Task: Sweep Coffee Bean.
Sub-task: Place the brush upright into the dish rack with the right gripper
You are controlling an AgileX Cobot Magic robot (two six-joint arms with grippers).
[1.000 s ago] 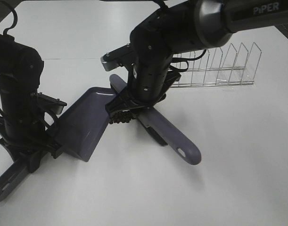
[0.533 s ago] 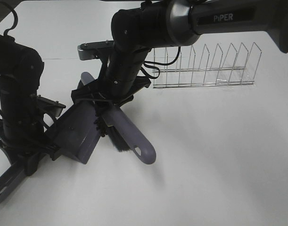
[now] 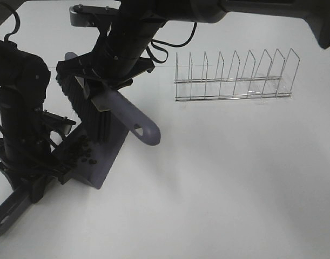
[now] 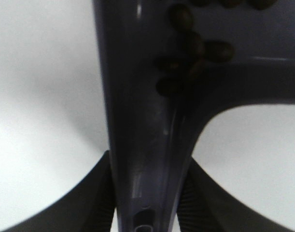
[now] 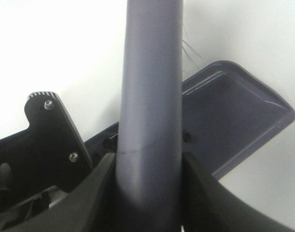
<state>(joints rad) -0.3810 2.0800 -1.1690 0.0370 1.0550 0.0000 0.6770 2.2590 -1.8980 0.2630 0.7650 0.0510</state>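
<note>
Coffee beans (image 3: 81, 151) lie gathered in the purple dustpan (image 3: 108, 147) at the left, its handle clamped by the left gripper (image 4: 147, 195). Just right, the right gripper (image 5: 149, 193) grips the brush (image 3: 130, 116), bristles over the pan's far end. Sweeping looks nearly done. Next, check the table (image 3: 235, 189) for strays. A wire rack (image 3: 235, 81) stands far right.

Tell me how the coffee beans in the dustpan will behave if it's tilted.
The coffee beans are small, rounded and loose, so they'd probably roll readily. The dustpan looks glossy, so they'd likely slide too.
</note>
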